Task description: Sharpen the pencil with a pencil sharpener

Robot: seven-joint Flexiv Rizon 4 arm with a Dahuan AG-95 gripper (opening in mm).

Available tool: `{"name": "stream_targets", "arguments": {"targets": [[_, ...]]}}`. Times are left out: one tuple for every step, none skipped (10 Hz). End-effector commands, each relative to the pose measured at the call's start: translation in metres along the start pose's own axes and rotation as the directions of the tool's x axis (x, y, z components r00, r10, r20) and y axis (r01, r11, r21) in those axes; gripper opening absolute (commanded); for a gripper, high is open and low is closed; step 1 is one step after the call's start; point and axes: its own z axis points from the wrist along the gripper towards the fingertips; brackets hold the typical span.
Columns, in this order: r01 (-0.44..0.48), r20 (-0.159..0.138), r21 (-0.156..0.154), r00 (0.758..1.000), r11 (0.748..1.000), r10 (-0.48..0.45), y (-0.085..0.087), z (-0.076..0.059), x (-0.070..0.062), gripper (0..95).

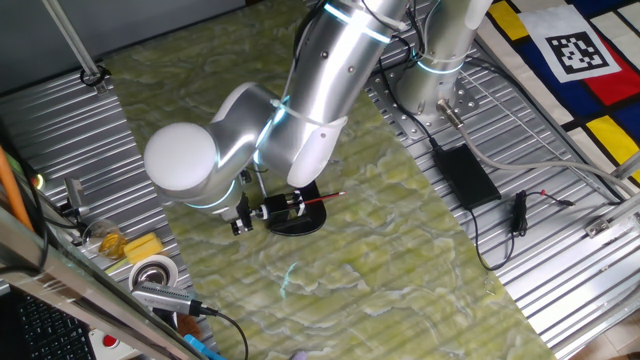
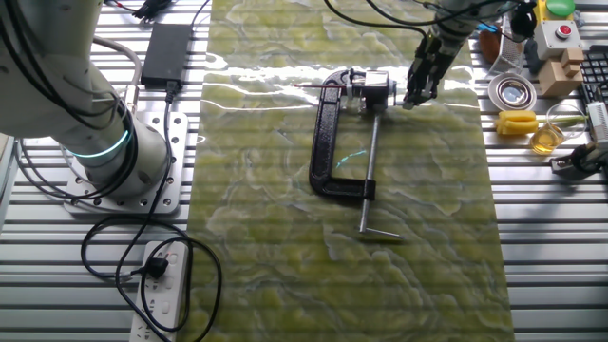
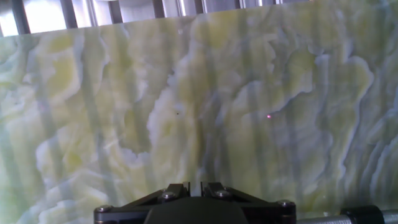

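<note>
The pencil point(image 1: 331, 199) pokes out of the pencil sharpener point(image 2: 353, 91), which sits on the green mat point(image 2: 418, 237) near its far edge. The gripper point(image 2: 415, 99) hangs just beside the sharpener's handle end, its fingers point(image 3: 189, 190) closed together, holding nothing

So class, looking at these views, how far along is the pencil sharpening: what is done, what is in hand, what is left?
Done: the red pencil already sits in the pencil sharpener, its shaft sticking out on the green mat. In hand: the end effector is at the sharpener's far end, by the crank side; its grip cannot be made out. Left: turning the sharpener and pulling the pencil out.
</note>
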Motion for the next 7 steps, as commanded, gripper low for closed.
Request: {"name": "stream_targets", "arguments": {"targets": [[0.001, -0.003, 0.001, 1.0, 1.0, -0.001, -0.0009, -0.0012, 0.001, 0.0], [0.001, -0.003, 0.002, 1.0, 1.0, -0.001, -0.0011, -0.0017, 0.0009, 0.0], [0.004, -0.003, 0.004, 1.0, 1.0, -0.004, -0.001, -0.0012, 0.001, 0.0], [0.009, -0.001, 0.011, 1.0, 1.0, -0.009, -0.0011, -0.0013, 0.001, 0.0], [0.011, 0.002, 0.009, 1.0, 1.0, -0.011, -0.0012, -0.0007, 0.0013, 0.0], [0.012, 0.004, 0.008, 1.0, 1.0, -0.012, -0.0012, -0.0005, 0.0014, 0.0], [0.014, 0.008, 0.008, 1.0, 1.0, -0.014, -0.0012, -0.0005, 0.0014, 0.0]]}}
